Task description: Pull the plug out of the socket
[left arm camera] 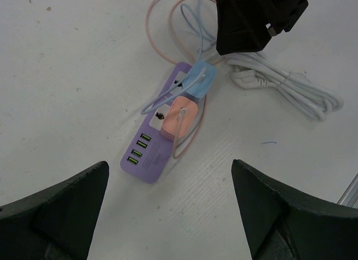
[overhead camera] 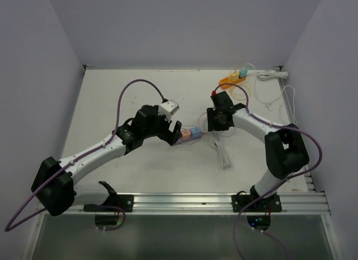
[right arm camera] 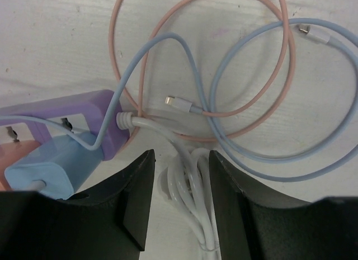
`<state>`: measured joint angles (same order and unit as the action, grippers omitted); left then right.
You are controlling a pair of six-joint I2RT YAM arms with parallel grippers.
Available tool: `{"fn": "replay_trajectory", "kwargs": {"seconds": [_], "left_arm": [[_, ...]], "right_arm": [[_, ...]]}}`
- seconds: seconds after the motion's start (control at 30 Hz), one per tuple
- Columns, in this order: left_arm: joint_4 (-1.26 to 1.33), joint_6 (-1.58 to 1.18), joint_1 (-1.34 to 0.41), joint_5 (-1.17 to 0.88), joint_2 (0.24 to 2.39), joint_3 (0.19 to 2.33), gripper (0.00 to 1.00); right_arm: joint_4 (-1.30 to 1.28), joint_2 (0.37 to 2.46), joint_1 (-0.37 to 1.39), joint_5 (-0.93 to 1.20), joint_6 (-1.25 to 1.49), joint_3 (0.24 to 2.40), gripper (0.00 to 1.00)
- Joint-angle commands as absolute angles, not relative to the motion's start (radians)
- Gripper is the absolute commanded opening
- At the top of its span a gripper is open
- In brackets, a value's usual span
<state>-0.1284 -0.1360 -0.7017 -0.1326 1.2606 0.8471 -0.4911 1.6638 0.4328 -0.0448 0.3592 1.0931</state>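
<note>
I'm on a lab robot cell, plain white walls round a white surface, left arm and right arm bolted to an aluminium rail, purple cabling trailing

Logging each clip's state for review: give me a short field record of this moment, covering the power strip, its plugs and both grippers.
power strip: purple, lying flat
blue plug: seated in the strip, nearest its cord end
pink plug: seated next to the blue one
left gripper: open, above the strip, holding nothing
right gripper: open, fingers either side of the coiled white cable by the strip's cord end; contact unclear
task status: neither plug pulled yet
</note>
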Motion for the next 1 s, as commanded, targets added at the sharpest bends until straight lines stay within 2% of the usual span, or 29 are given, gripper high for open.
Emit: {"fn": "replay_trajectory", "kwargs": {"seconds": [0.0, 0.3, 0.4, 0.6, 0.8, 0.97], "left_arm": [[-0.106, -0.118, -0.718, -0.115, 1.275, 0.89, 0.95], [-0.086, -0.097, -0.73, -0.129, 1.353, 0.933, 0.94], [-0.071, -0.095, -0.733, -0.135, 1.374, 0.942, 0.93], [-0.054, -0.084, -0.742, -0.152, 1.427, 0.956, 0.91], [-0.048, -0.066, -0.75, -0.152, 1.482, 0.989, 0.88], [0.041, -0.046, -0.773, -0.135, 1.514, 0.97, 0.78]], "right_arm": [[-0.465, 1.701, 0.431, -0.101, 0.331, 1.137, 0.48], [-0.425, 1.752, 0.431, -0.003, 0.278, 1.086, 0.4], [-0.414, 1.767, 0.431, -0.003, 0.273, 1.071, 0.28], [-0.408, 1.776, 0.431, -0.015, 0.258, 1.058, 0.13], [-0.408, 1.749, 0.431, -0.003, 0.252, 1.062, 0.14], [-0.411, 1.735, 0.431, 0.02, 0.25, 1.066, 0.16]]}}
